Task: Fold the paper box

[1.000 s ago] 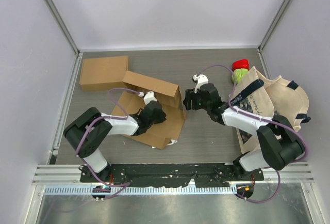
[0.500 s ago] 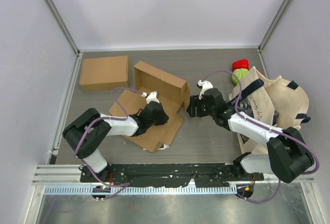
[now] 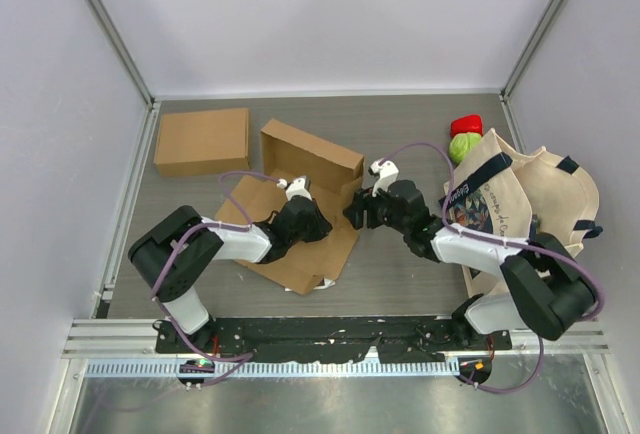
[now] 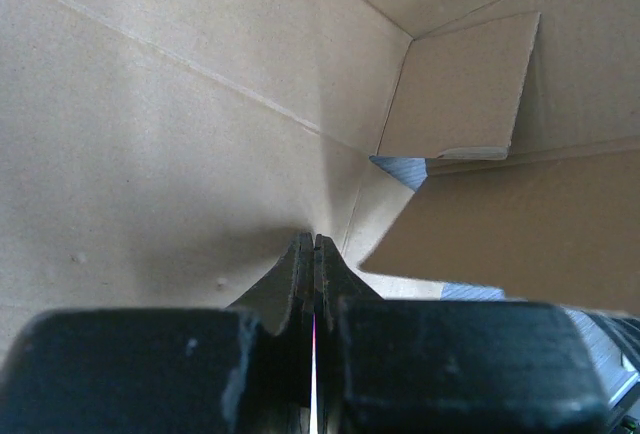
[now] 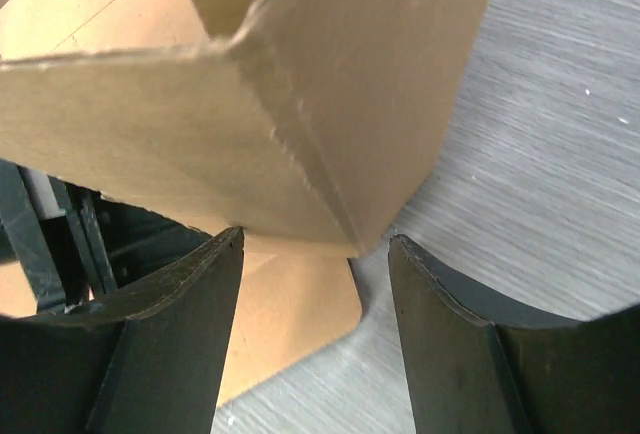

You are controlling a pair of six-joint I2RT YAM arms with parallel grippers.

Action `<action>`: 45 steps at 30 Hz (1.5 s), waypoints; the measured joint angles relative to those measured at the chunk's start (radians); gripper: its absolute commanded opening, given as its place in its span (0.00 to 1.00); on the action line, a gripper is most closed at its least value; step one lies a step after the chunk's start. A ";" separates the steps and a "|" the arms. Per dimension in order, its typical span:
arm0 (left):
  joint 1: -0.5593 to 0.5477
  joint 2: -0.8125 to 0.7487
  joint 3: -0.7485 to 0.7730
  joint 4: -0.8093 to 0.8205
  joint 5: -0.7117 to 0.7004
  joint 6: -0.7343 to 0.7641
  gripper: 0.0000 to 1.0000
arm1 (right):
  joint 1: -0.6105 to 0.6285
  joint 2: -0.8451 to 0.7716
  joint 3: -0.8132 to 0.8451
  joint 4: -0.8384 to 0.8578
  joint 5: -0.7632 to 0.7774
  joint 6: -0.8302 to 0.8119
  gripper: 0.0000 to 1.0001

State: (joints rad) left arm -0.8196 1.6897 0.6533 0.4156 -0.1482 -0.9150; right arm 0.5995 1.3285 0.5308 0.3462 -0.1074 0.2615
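**A:** Paper box [image 3: 312, 156] is sitting mid-table [image 3: 420, 264], half raised. Which step is running?

**B:** Wall-raising, I'm judging. Left hand [image 4: 313, 249], clenched, is pressing on its floor. Right hand [image 5: 315, 254], released, is straddling the 3 o'clock corner. Next it's needing to pinch that corner square.

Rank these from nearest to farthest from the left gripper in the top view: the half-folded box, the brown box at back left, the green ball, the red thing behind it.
1. half-folded box: mid-table, the left gripper is over its flat panel.
2. brown box: back left.
3. green ball: back right.
4. red thing: just beyond the ball, farthest.
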 measured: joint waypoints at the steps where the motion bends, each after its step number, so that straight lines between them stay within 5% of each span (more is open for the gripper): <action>1: 0.000 0.000 0.000 0.001 0.000 -0.002 0.00 | 0.014 0.026 0.006 0.030 0.019 -0.002 0.65; 23: 0.000 0.000 -0.032 0.061 0.000 -0.012 0.00 | 0.232 0.395 0.207 0.264 0.742 -0.075 0.63; 26: 0.000 0.000 -0.040 0.074 -0.001 -0.019 0.00 | 0.249 0.454 0.250 0.265 0.865 -0.066 0.40; 28: 0.000 0.000 -0.045 0.083 -0.001 -0.021 0.00 | 0.250 0.475 0.253 0.270 0.918 -0.055 0.16; 31: 0.000 -0.002 -0.055 0.101 -0.001 -0.023 0.00 | 0.250 0.481 0.253 0.280 0.968 -0.030 0.01; 38: -0.005 -0.153 -0.117 0.009 -0.054 0.007 0.39 | 0.236 0.485 0.229 0.386 0.919 -0.076 0.01; 41: -0.005 -0.375 -0.120 -0.128 -0.125 0.046 0.55 | 0.193 0.484 0.200 0.425 0.819 -0.087 0.01; 45: -0.004 -0.676 -0.102 -0.258 -0.253 0.100 0.64 | 0.090 0.467 0.187 0.437 0.627 -0.079 0.01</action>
State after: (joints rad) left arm -0.8234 1.0134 0.5510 0.1574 -0.4007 -0.8154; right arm 0.6899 1.7954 0.7177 0.7834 0.5198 0.1829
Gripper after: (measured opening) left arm 0.584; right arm 0.089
